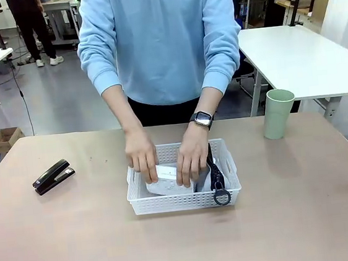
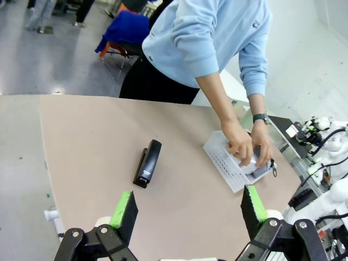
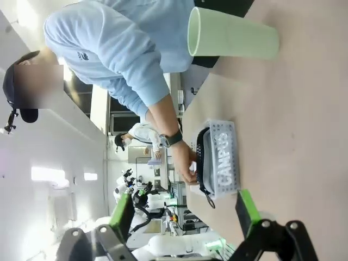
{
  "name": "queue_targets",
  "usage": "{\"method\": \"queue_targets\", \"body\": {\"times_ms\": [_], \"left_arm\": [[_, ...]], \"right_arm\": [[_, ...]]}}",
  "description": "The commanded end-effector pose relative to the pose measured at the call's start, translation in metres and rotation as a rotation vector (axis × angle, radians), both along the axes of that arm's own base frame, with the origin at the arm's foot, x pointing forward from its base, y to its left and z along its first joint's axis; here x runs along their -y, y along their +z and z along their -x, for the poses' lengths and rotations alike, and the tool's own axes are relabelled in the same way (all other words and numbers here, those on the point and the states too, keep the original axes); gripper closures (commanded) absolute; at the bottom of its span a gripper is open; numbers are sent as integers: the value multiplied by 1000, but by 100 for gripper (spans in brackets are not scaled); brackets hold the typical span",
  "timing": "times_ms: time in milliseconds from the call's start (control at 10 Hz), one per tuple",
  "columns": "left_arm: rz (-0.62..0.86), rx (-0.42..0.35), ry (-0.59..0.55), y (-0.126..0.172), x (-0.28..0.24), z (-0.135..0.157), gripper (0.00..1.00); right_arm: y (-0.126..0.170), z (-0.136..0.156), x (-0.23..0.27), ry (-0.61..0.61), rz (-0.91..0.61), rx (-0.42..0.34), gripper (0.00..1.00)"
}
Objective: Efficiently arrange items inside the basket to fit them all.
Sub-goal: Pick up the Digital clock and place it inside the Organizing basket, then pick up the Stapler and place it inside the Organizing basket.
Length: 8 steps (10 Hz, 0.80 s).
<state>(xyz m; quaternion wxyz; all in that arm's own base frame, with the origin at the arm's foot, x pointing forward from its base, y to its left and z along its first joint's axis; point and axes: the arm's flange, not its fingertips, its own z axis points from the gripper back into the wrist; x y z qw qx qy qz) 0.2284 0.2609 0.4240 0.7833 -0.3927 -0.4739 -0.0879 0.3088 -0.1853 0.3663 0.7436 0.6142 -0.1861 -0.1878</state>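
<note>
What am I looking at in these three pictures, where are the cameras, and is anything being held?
This is a two-armed robot sharing a table with a person. The front picture looks across the table from between the arms. The other two come from cameras on the robot's wrists. The green-padded prongs at the bottom are the left tool and the right tool, both open and holding nothing. The person's hands are on a white flat box inside a white perforated basket, where a grey zip pouch stands on edge along one side. A black stapler and a pale green cup sit on the table outside it.
</note>
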Motion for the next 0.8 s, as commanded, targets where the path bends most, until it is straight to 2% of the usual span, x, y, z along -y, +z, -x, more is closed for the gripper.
{"method": "queue_targets", "body": {"times_ms": [0, 700], "left_arm": [[10, 30, 2, 0, 2, 0, 0], [10, 30, 2, 0, 2, 0, 0]], "right_arm": [[29, -10, -27, 74, 48, 45, 0], [29, -10, -27, 74, 48, 45, 0]]}}
